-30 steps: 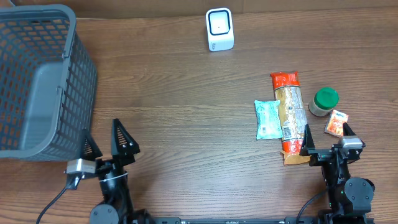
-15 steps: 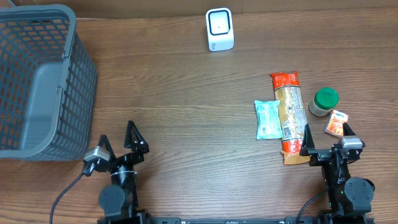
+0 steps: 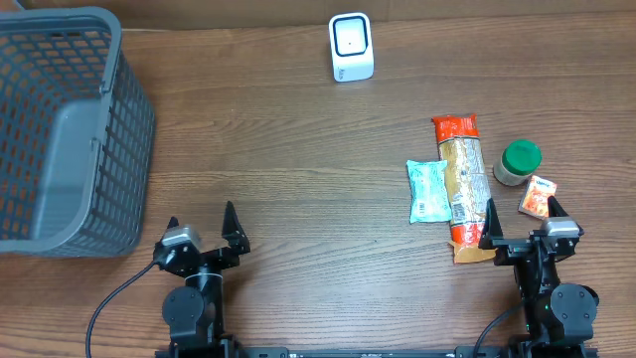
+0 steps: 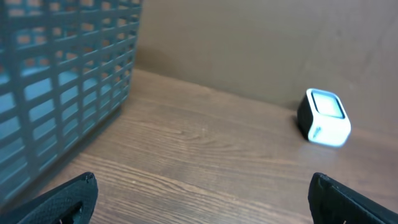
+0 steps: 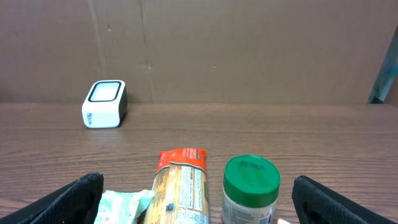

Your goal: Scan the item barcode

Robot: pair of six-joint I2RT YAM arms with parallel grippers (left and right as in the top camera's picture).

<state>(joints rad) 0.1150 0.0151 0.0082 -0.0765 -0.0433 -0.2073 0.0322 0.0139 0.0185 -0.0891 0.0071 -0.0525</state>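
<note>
Wooden desk (image 3: pixel 298 169), and four goods lie bunched toward its right edge: a long orange-ended packet (image 3: pixel 463 184), a pale green pouch (image 3: pixel 428 189) touching the packet's left side, a green-lidded jar (image 3: pixel 518 162) and a small orange box (image 3: pixel 538 196). I cannot tell which one is meant for scanning. My right gripper (image 3: pixel 520 214) hangs at the near edge just in front of them, jaws spread wide and holding nothing. My left gripper (image 3: pixel 202 221) is just as wide and empty, near the grey basket (image 3: pixel 60 129). The white scanner (image 3: pixel 351 47) sits at the far edge, well apart from the goods. The crowding worries me: closing on the packet could drag the pouch or knock the jar, and a barcode facing down would not read. No brand is legible; the packet's white label and the jar lid's lettering are too small.
</note>
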